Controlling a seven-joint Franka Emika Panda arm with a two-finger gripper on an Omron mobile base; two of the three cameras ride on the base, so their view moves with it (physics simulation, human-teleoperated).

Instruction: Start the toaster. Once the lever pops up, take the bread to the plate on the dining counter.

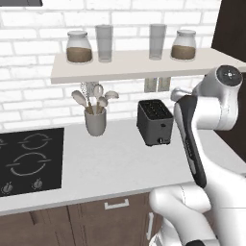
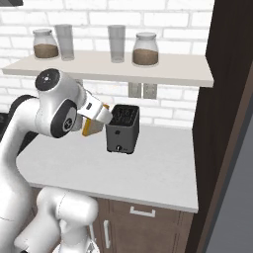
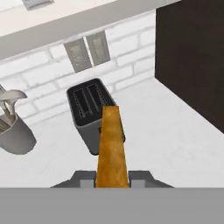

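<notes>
The toaster point(image 1: 154, 122) point(image 2: 122, 129) point(image 3: 89, 113) is a small dark grey box standing on the white worktop by the brick wall, and both its slots look empty. My gripper point(image 2: 97, 117) point(image 3: 112, 179) is shut on the bread point(image 2: 91, 127) point(image 3: 113, 146), a golden-brown slice held edge-on. The slice hangs in the air just to the left of the toaster in the right base view, clear of the slots. The plate and the dining counter are out of view.
A grey utensil holder point(image 1: 95, 120) point(image 3: 13, 135) stands left of the toaster, and a black hob point(image 1: 29, 158) lies further left. A shelf point(image 1: 134, 67) with jars and glasses hangs above. A tall dark cabinet point(image 2: 227, 99) bounds the worktop on the right.
</notes>
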